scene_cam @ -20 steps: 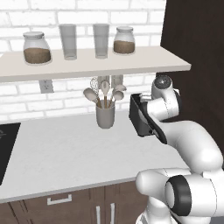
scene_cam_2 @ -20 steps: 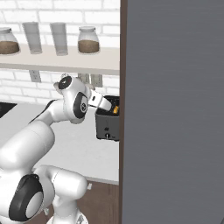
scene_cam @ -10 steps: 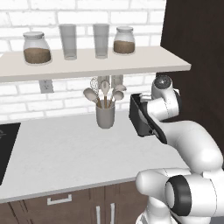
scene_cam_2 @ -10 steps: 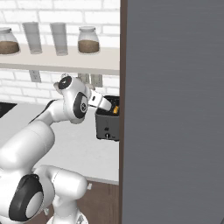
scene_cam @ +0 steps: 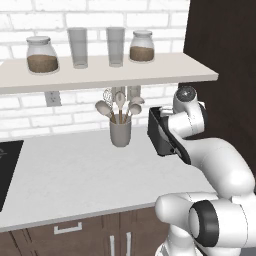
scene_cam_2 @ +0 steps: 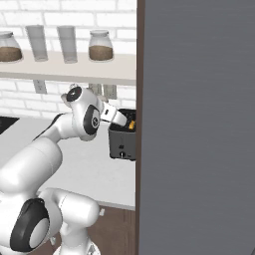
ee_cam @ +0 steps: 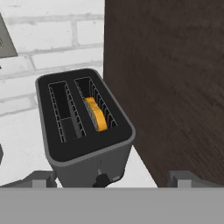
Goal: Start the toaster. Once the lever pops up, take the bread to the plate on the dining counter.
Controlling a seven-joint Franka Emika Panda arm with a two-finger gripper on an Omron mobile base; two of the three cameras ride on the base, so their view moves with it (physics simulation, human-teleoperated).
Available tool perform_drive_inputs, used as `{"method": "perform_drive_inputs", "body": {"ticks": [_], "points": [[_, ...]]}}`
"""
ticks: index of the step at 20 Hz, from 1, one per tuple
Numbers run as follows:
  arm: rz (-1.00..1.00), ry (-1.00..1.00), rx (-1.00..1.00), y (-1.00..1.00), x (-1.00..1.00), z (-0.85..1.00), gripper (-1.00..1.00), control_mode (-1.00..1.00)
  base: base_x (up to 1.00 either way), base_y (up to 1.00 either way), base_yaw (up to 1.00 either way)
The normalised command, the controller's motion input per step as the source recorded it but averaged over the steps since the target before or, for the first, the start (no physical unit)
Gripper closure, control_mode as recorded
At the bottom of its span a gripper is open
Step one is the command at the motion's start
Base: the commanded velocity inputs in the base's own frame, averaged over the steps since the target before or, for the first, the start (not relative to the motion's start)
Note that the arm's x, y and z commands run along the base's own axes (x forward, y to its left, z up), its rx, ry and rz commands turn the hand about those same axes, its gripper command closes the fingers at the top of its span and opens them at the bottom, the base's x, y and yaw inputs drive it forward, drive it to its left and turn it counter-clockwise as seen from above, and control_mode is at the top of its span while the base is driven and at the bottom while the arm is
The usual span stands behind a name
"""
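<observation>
Hovering above the toaster, the gripper stands spread wide and empty in the hand view; bread sits in one slot beside a dark wooden wall. From the left base, the toaster occupies the worktop's back right corner near the utensil cup. From the right base, nothing has shifted.
</observation>
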Motion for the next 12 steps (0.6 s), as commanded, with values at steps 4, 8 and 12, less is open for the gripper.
{"method": "perform_drive_inputs", "body": {"ticks": [4, 8, 12], "points": [[0.0, 0.0, 0.0, 0.0, 0.0, 0.0, -1.0, -1.0, 0.0, 0.0, 0.0], [0.0, 0.0, 0.0, 0.0, 0.0, 0.0, -1.0, -1.0, 0.0, 0.0, 0.0], [0.0, 0.0, 0.0, 0.0, 0.0, 0.0, -1.0, -1.0, 0.0, 0.0, 0.0]]}}
